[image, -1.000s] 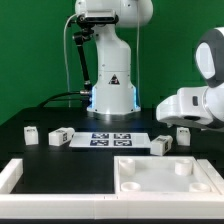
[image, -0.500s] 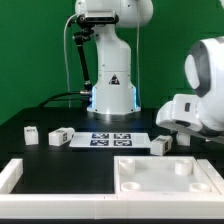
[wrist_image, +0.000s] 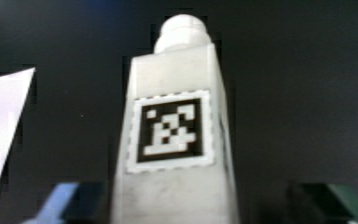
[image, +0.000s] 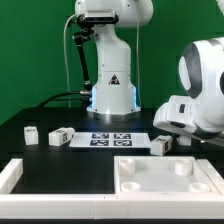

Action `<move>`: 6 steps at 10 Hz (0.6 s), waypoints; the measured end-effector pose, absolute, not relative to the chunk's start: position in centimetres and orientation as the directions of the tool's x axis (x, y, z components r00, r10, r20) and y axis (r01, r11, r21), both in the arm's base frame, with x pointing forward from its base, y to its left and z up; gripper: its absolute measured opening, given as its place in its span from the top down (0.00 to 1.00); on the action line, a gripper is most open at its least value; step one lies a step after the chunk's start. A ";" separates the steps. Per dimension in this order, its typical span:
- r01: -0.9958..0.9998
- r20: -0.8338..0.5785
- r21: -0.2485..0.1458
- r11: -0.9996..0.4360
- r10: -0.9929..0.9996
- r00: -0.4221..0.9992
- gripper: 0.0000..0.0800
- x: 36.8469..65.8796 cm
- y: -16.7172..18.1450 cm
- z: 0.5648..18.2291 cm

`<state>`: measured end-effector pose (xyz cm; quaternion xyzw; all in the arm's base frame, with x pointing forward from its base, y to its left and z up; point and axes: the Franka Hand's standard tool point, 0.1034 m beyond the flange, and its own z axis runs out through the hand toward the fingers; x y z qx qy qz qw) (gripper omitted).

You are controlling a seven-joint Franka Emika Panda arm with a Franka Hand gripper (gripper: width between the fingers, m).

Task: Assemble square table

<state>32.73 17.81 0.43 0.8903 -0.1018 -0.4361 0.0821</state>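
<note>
In the wrist view a white block-like leg [wrist_image: 176, 90] with a black-and-white tag fills the middle. My gripper [wrist_image: 194, 205] is open, with one fingertip on each side of the leg and a dark gap between each finger and it. In the exterior view my arm's white wrist [image: 192, 108] hangs low at the right and hides this leg and the fingers. The square table top [image: 165, 176], a white slab with round recesses, lies at the front right. Another leg [image: 160, 145] lies just behind it. Two more legs [image: 31, 133] [image: 60, 136] lie at the exterior view's left.
The marker board [image: 112, 139] lies flat in the middle, in front of the robot base [image: 110, 95]. A white rail frame [image: 14, 176] edges the front left. A white flat edge [wrist_image: 2, 130] shows beside the leg in the wrist view; I cannot tell what it is.
My wrist has moved toward the exterior view's left and lower, and now covers the leg at the right that was in plain view before. Nothing else has moved.
</note>
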 end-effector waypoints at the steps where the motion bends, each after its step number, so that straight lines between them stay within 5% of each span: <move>1: -0.110 -0.760 0.235 -0.966 -0.253 0.599 0.62 32.7 17.8 0.4; 6: -0.110 -0.760 0.235 -0.966 -0.253 0.599 0.64 32.7 17.8 0.4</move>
